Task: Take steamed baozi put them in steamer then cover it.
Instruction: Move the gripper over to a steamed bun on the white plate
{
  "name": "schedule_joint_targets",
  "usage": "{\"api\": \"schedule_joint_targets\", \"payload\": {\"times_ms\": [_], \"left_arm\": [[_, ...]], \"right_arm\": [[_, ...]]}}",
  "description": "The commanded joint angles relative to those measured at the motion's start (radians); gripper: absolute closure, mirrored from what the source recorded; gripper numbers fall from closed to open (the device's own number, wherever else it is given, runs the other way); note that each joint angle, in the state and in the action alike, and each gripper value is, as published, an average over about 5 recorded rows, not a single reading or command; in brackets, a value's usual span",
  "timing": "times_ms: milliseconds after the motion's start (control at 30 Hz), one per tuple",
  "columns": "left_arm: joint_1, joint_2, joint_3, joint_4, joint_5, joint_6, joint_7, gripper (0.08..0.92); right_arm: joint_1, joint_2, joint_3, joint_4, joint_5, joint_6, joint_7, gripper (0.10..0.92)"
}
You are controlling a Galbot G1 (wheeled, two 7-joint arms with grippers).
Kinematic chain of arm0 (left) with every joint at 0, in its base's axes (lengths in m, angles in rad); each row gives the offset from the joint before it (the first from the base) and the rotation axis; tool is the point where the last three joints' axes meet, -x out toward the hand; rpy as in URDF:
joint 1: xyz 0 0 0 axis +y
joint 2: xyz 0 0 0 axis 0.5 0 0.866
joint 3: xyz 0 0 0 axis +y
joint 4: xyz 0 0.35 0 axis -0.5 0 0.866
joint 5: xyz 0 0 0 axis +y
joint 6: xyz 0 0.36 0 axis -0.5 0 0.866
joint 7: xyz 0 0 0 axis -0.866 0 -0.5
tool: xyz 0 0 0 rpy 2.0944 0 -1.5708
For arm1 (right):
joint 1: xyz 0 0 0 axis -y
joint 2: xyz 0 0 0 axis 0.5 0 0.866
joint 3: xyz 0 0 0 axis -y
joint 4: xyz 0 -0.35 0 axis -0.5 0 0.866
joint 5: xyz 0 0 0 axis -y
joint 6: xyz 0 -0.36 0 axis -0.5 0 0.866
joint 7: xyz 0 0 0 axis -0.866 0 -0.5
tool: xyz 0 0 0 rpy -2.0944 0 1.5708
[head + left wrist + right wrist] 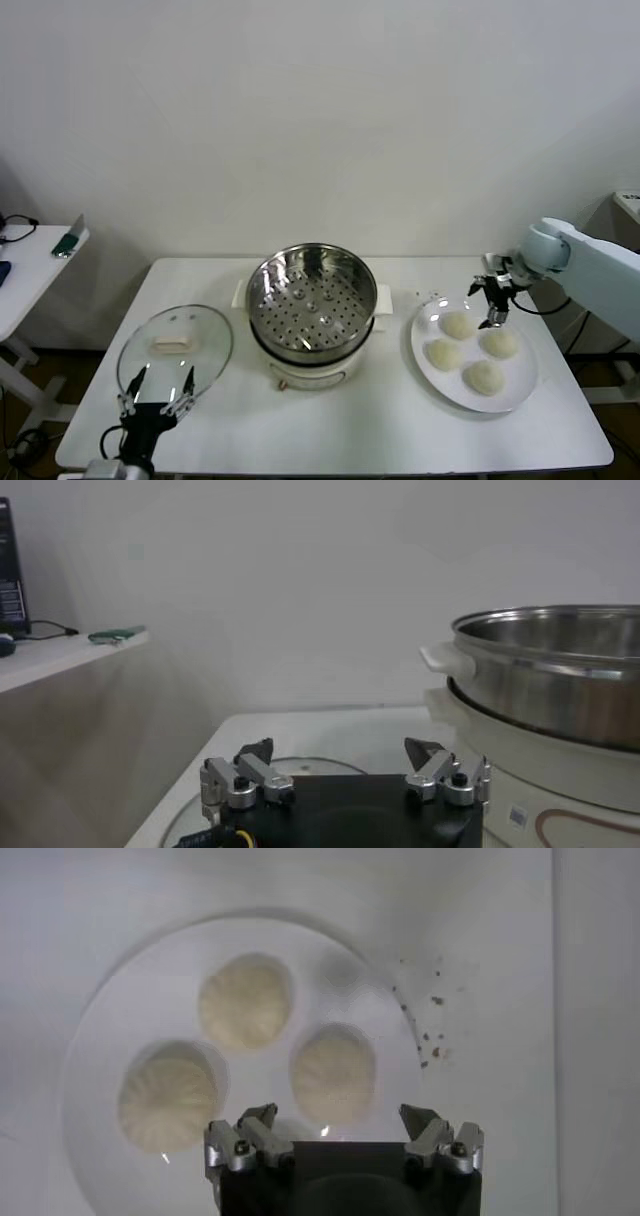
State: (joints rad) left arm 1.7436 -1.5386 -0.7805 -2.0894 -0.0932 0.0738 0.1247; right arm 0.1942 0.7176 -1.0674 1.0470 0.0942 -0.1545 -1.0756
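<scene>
White walls back a white table seen from the robot's head: the empty steamer sits mid-table, the glass cover lies flat to its left behind the parked, open left gripper, and four buns wait on a plate at right, beneath the open right gripper. From the left wrist, spread fingers hover over the cover's rim with the steamer just beside. From the right wrist, the nearest bun lies straight ahead between the released jaws, making the right arm the likely picker.

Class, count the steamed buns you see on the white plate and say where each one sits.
4, all on the plate: one far-left, one near-left, one far-right, one nearest the front edge. None in the steamer.
</scene>
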Motion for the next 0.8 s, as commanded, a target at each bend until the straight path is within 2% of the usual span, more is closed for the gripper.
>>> {"api": "schedule_joint_targets", "payload": {"times_ms": [33,533,800], "left_arm": [[0.0,0.0,-0.001,0.006,-0.001,0.0,0.0,0.177],[-0.018,0.002,-0.001,0.025,-0.004,-0.003,-0.005,0.177],[-0.021,0.005,0.0,0.036,-0.004,-0.007,-0.006,0.177]], "right_arm": [[-0.038,0.063,-0.005,-0.08,-0.018,-0.002,-0.024,0.203],[-0.135,0.162,0.119,-0.228,-0.112,0.029,0.022,0.203],[-0.142,0.176,0.12,-0.24,-0.117,0.036,0.023,0.216]]}}
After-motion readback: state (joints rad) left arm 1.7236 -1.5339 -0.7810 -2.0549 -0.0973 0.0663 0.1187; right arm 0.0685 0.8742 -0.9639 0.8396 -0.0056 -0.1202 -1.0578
